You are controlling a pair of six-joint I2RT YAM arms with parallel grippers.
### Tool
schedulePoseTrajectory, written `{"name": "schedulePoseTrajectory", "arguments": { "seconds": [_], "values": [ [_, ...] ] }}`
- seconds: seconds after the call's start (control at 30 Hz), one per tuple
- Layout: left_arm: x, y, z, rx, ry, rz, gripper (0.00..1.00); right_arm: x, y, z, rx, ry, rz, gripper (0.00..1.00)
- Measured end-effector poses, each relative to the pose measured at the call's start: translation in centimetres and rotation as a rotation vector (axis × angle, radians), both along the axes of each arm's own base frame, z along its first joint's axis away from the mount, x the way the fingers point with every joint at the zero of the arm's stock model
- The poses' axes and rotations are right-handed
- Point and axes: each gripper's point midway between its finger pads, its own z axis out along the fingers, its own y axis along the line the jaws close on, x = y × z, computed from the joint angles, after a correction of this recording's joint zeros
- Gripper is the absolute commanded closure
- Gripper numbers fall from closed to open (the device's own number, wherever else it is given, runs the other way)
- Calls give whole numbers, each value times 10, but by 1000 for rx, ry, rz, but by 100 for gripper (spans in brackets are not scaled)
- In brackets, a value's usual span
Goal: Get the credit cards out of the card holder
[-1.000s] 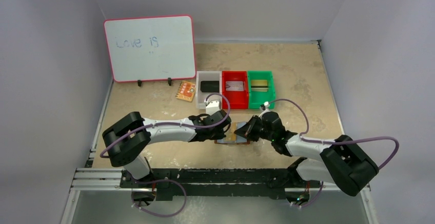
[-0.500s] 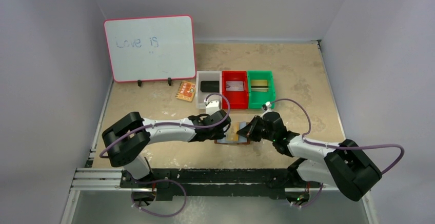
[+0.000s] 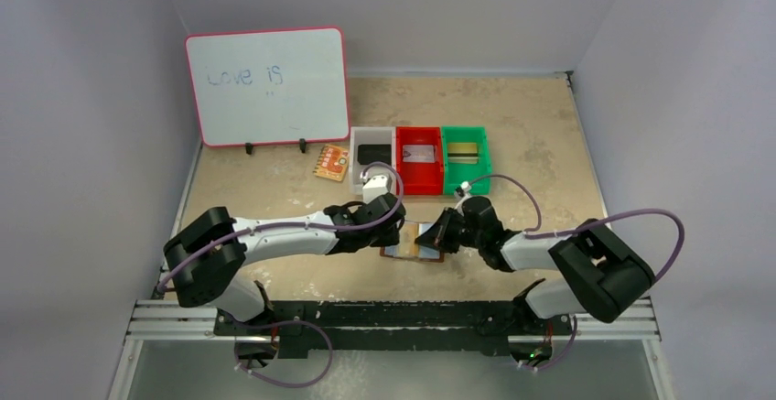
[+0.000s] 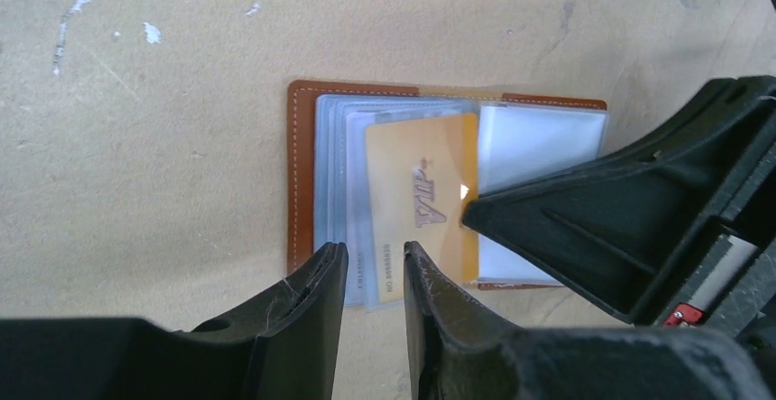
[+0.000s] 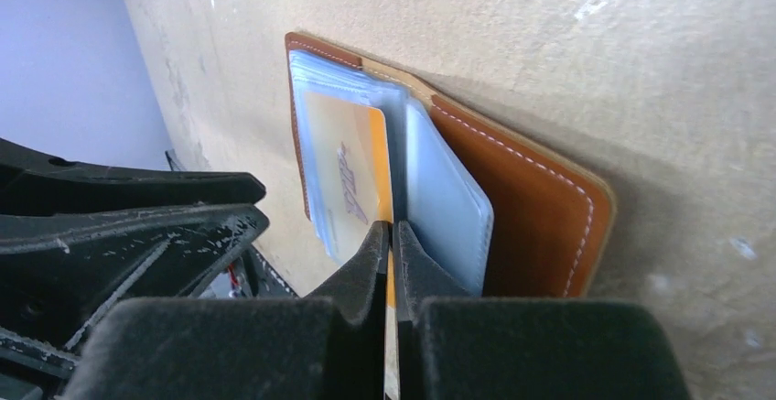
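The card holder is laid open and flat on the table btwn the two grippers, brown cover down, clear sleeves up. One of the credit cards, a yellow card, is seen over the sleeves near the fold, its long axis parallel to the fold. The R gripper is clamped on this card's long edge: in the R wrist view the fingers are pressed nearly together w/ a sliver of yellow caught btwn them. The card thus lies straight ahead of the R fingertips and is held from the side, across its short axis. The L gripper is set at the end edge of the sleeve stack, on the half away from the R arm. Its jaws are a narrow gap apart w/ the sleeve edge seen in that gap. Whether the holder is pressed down by it can't be told. The pull is judged to belong to the R arm, sideways away from the L half. If the holder isn't pinned, it would prob. be dragged along.
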Motion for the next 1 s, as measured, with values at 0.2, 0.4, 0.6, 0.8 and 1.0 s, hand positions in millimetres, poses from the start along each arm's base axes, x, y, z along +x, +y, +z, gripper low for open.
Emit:
{"name": "schedulePoseTrajectory", "arguments": {
  "seconds": [0.2,0.4,0.6,0.8,1.0],
  "values": [
    [-4,-14,-3,-37,22,-59,77,1,6,0,20,2,22,100],
    [-9,-22,-17,-41,58,-87,85,1,5,0,17,4,18,100],
    [-7,-21,-24,-22,67,-69,90,1,0,3,0,2,-6,100],
    [-5,-19,-25,-18,66,-41,91,5,-8,9,-22,-13,-53,100],
    [-4,-18,-25,-11,63,-36,91,5,-14,7,-49,-4,-84,100]
  ]
}}
